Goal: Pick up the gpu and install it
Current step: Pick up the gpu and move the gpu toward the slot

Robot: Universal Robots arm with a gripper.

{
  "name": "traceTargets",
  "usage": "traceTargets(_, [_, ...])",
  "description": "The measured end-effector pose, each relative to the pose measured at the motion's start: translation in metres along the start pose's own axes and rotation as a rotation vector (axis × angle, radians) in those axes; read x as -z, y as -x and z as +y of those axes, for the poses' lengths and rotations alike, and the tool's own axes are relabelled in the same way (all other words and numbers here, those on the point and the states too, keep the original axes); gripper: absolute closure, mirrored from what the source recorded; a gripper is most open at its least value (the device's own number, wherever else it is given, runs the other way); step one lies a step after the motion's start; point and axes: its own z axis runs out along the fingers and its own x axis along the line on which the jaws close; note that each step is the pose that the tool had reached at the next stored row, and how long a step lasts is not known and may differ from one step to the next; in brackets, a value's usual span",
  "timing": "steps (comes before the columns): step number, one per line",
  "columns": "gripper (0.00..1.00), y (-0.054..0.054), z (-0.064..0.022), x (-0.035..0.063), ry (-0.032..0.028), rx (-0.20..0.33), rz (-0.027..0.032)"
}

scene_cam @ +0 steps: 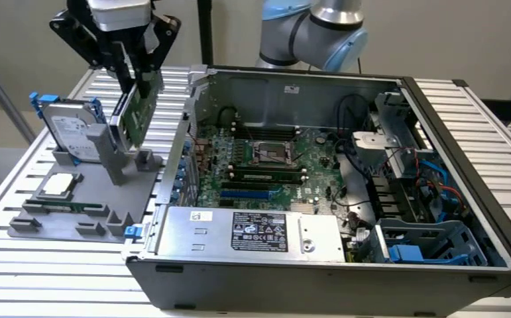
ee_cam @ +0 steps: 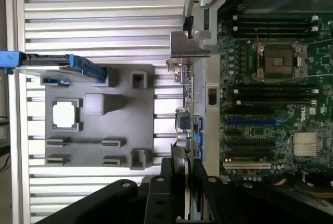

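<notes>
Grip first: the fingers are closed on the upper edge of the gpu. The card hangs upright, edge down, above the grey fixture on the counter, just beside the hard drive and near the port-side wall of the open computer case. In the wrist view the fixture's two end slots look empty, so I judge the card is free of its holder and the carry into the case is the step in hand. To do it well I'd keep the board plumb and high enough that its lower edge and silver bracket clear the wall, and I'd travel slowly so nothing slips in the pinch. The card's length seems to run along that wall, while the expansion slots on the motherboard run away from it. It needs squaring to a slot, bracket toward the wall, since a skewed card would likely jam
</notes>
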Motion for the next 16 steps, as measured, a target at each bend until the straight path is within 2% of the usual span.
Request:
traceTargets(5, [1.00,0.023,-0.0008,0.0074,0.0016,0.000,0.0007])
traceTargets(16, [1.00,0.073,-0.0009,0.0076,0.0086,0.000,0.0010])
